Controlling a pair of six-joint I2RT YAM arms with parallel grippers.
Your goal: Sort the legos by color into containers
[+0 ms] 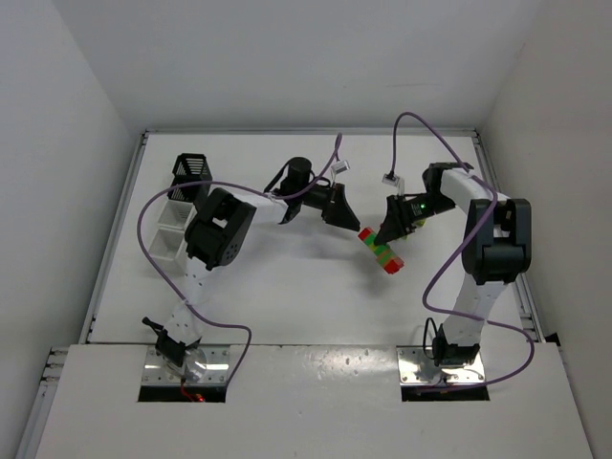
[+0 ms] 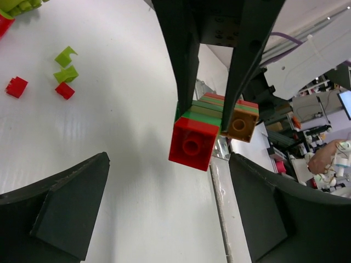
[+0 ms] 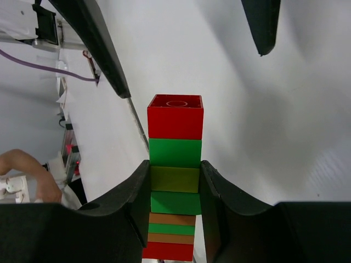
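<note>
A stack of legos (image 1: 381,251), layered red, green, olive and tan, hangs over the table's middle. My right gripper (image 1: 389,232) (image 3: 174,165) is shut on the stack (image 3: 175,181), its pads clamping the olive and green layers. My left gripper (image 1: 350,220) (image 2: 168,159) stands open just left of the stack, its fingers apart on either side of the red end brick (image 2: 192,143) without touching it. Loose red (image 2: 16,86) and yellow-green (image 2: 66,74) legos lie on the table. The containers, a black bin (image 1: 191,170) and white bins (image 1: 178,216), stand at the far left, partly hidden by the left arm.
A larger yellow-green lego cluster (image 2: 19,5) lies at the top left corner of the left wrist view. The table's raised right edge (image 1: 497,220) runs close behind the right arm. Purple cables (image 1: 153,239) loop above both arms.
</note>
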